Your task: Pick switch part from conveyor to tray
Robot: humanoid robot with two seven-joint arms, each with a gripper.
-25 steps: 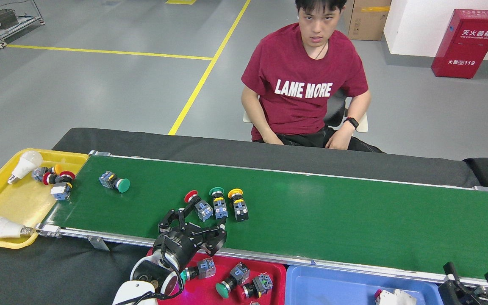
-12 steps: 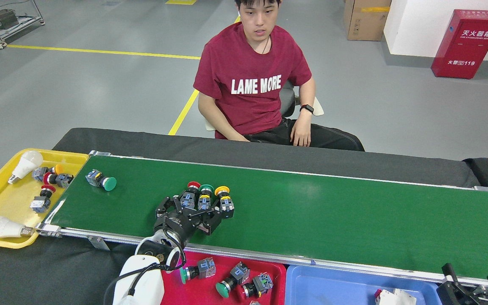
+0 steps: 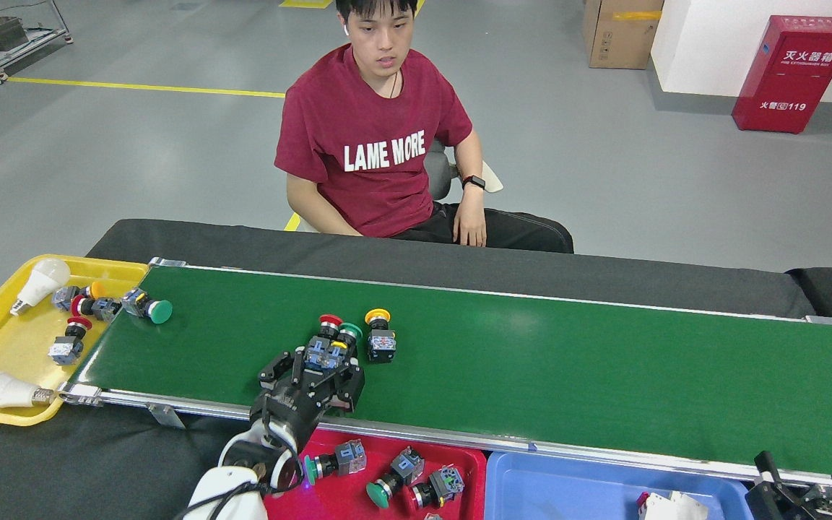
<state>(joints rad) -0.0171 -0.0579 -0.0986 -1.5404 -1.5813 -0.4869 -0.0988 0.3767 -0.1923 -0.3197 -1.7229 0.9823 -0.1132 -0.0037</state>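
Note:
The conveyor is a wide dark-green belt with silver rails. Three switch parts lie on it left of centre: a red-capped one and a green-capped one pressed together, and a yellow-capped one just to their right. My left gripper reaches over the near rail, its fingers drawn in around the blue bodies of the red and green parts. Another green-capped switch part lies at the belt's left end. The red tray below holds several switch parts. My right gripper stands open at the bottom right.
A yellow tray at the left end holds two light bulbs and several switch parts. A blue tray sits right of the red one with a white part in it. A person in a red shirt sits behind the conveyor.
My left gripper reached onto the belt and drew in around the red and green parts. The lone green-capped part drifted left to the belt's end. The person shifted left.

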